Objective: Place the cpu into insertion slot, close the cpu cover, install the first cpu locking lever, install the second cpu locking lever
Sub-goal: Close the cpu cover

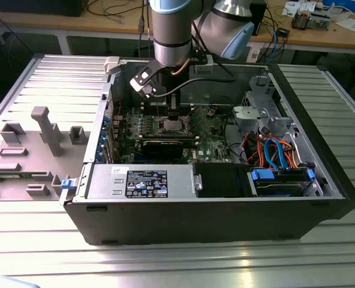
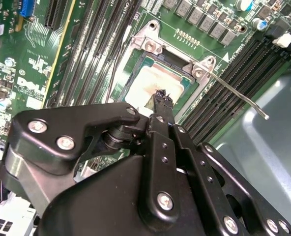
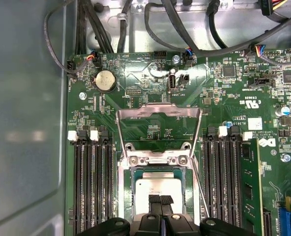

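Observation:
The cpu [image 3: 158,188] lies flat in the insertion slot [image 3: 127,196] of the green motherboard, its dull silver top also showing in the second wrist view [image 2: 148,84]. My gripper [image 3: 160,201] is shut, its black fingertips [image 2: 163,98] together right over the chip's top; I cannot tell if they touch it. The cpu cover [image 3: 135,112] is swung open, away from the slot. A thin locking lever [image 2: 234,91] sticks out unlatched beside the slot. In the exterior view my gripper [image 1: 173,114] hangs down inside the open computer case, over the slot [image 1: 175,125].
Black memory slots [image 3: 90,187] flank the socket on both sides [image 3: 230,182]. Cables [image 3: 175,24] run along the case wall. A power supply [image 1: 143,182] and drive bay [image 1: 280,180] fill the case's near side. A grey fixture [image 1: 45,129] stands at the exterior view's left.

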Robot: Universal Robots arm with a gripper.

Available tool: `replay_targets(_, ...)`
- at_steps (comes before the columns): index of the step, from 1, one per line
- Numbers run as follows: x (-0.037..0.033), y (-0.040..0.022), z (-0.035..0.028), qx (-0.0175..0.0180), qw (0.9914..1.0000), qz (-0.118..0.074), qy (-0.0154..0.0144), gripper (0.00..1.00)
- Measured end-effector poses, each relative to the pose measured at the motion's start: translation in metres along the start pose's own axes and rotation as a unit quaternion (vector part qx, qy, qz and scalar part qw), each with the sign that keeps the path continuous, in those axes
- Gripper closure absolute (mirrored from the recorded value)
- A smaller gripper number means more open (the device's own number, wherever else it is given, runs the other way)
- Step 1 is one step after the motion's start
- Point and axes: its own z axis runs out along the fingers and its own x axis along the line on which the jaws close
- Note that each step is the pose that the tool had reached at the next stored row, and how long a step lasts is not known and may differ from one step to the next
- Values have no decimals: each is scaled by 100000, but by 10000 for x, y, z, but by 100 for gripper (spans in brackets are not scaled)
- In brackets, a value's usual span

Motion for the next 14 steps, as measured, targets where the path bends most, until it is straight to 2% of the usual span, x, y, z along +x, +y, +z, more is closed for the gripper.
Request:
replay_targets(4,2,8,-114,2,100000,4,61,89)
replay_targets(6,3,10,-150,5,100000,5,85,89)
replay_targets(12,2,14,-150,7,100000,-8,98,89)
replay_targets(14,3,51,-147,9,100000,-1,89,89)
